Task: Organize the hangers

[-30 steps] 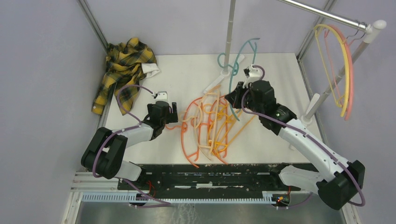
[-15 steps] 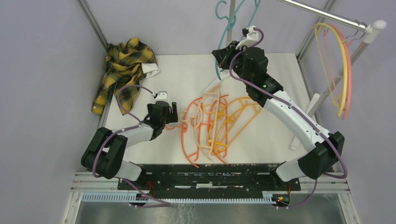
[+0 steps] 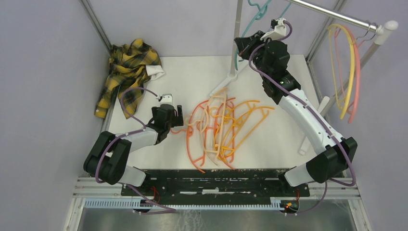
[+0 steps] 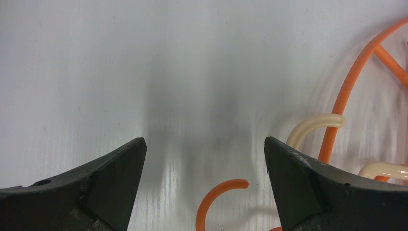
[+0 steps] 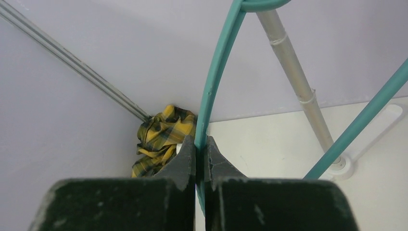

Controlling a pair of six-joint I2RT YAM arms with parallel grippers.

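Right gripper (image 5: 201,144) higher, jaws clamped on teal hanger (image 5: 219,62), left gripper (image 4: 204,142) unmoved, jaws apart

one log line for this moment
right gripper: shut on teal hanger, raised near rail | left gripper: open, low by orange hook | hanger pile: on table

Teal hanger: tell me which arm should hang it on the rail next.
Right. The right end effector is shut on the teal hanger, high up near the silver rail. The left end effector is open, low beside the orange hangers on the table.
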